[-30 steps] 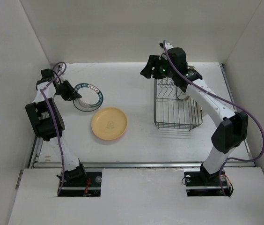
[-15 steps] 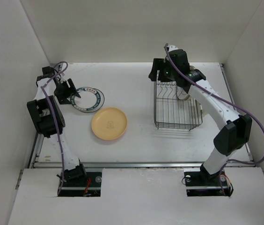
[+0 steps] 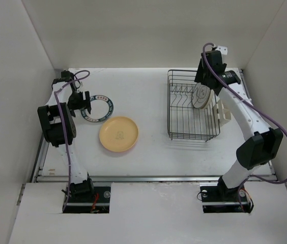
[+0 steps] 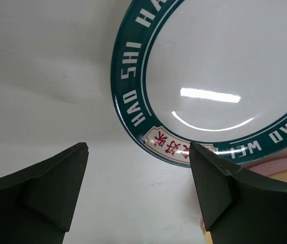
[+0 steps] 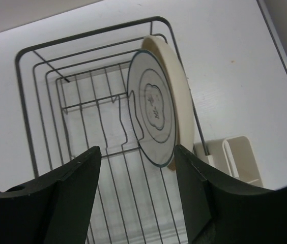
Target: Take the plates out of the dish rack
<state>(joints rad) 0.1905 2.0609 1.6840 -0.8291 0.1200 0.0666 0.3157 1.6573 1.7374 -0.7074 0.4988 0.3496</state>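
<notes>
The black wire dish rack (image 3: 193,122) stands at the right of the table. A grey-white plate and a cream plate (image 3: 203,96) stand on edge in it near its far right corner. My right gripper (image 3: 205,84) hangs open above those plates (image 5: 156,114), touching nothing, its fingers (image 5: 77,188) spread over the rack's wires (image 5: 57,117). On the left a white plate with a dark green lettered ring (image 3: 98,108) lies flat. A yellow-orange plate (image 3: 119,134) lies in front of it. My left gripper (image 3: 84,104) is open at the ringed plate's (image 4: 220,76) left edge, holding nothing.
A cream cutlery cup (image 3: 225,113) hangs on the rack's right side (image 5: 237,157). A pink edge (image 4: 283,165) shows under the yellow-orange plate. White walls close in the table on the left, back and right.
My left gripper has opened and let go of the ringed plate, which now lies flat. My right arm has swung from the rack's far left corner to above the cream plate.
</notes>
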